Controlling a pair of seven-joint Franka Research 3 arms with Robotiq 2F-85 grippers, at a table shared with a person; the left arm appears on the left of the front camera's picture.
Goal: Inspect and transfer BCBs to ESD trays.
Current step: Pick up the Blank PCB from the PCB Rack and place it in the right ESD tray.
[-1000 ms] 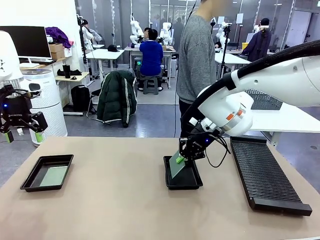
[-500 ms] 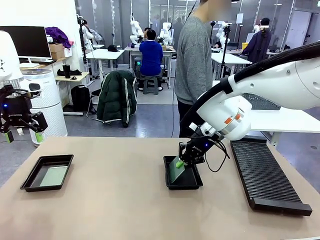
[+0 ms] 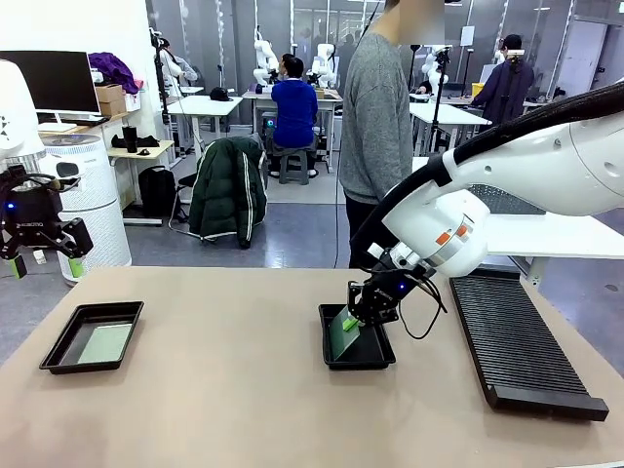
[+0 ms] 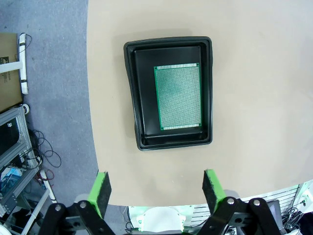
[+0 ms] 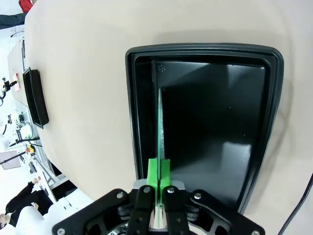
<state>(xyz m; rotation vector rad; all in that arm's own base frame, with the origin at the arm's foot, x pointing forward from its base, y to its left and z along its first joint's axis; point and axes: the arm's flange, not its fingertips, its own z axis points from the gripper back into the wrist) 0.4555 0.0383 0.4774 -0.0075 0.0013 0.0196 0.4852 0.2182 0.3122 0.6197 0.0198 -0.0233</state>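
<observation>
Currently the right gripper (image 3: 353, 317), clamped on a BCB (image 5: 159, 128) held on edge along one long wall of the middle ESD tray (image 3: 382, 362), should open and let it drop flat.

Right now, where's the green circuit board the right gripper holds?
Front view, right of centre: the green circuit board is pinched by the right gripper, tilted over the middle black plastic tray.

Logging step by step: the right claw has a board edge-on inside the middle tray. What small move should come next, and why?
Probably open the fingers and let the tilted board drop flat. The right claw is shut on a BCB that stands nearly on edge along one wall of the middle ESD tray, whose black floor beside it is bare. The left claw hangs open above the other tray, where a board already lies flat.
</observation>
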